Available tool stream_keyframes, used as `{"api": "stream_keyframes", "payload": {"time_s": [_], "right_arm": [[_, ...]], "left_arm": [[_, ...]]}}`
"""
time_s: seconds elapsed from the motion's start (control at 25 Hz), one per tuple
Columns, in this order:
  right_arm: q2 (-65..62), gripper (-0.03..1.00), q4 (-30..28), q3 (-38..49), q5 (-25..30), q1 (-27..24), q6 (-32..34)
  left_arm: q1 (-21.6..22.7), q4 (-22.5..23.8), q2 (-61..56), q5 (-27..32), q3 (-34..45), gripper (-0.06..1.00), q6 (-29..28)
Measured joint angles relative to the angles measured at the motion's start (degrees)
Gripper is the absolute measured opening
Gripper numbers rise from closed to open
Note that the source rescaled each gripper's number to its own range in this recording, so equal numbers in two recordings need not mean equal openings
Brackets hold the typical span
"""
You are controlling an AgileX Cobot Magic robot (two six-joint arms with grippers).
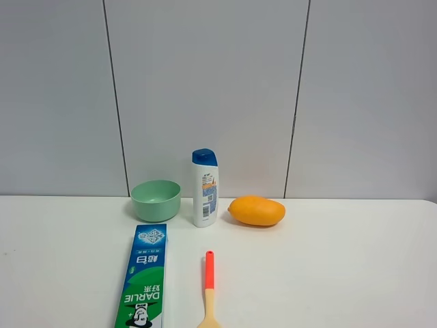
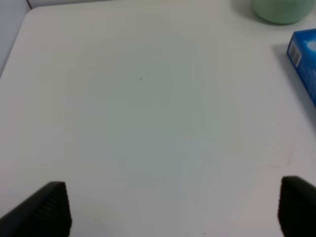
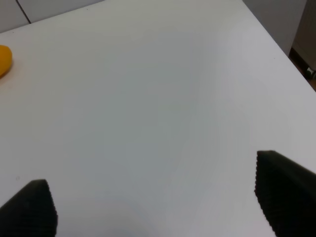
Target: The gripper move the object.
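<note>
The pale mint-green bowl stands upright near the back of the white table, left of a shampoo bottle. Its lower part also shows in the left wrist view. Neither arm shows in the exterior high view. My left gripper is open and empty above bare table, well short of the bowl. My right gripper is open and empty over bare table on the right side, far from the bowl.
A white shampoo bottle with a blue cap stands right of the bowl. A mango lies right of the bottle and shows in the right wrist view. A green toothpaste box and an orange-handled spoon lie in front.
</note>
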Motion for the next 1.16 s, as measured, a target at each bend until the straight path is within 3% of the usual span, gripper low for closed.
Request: {"api": "stream_keyframes", "payload": {"time_s": [1.16], "right_arm": [[0.0, 0.81, 0.0, 0.0, 0.0, 0.0, 0.0]], "left_arm": [[0.0, 0.0, 0.0, 0.0, 0.0, 1.00, 0.0]]}}
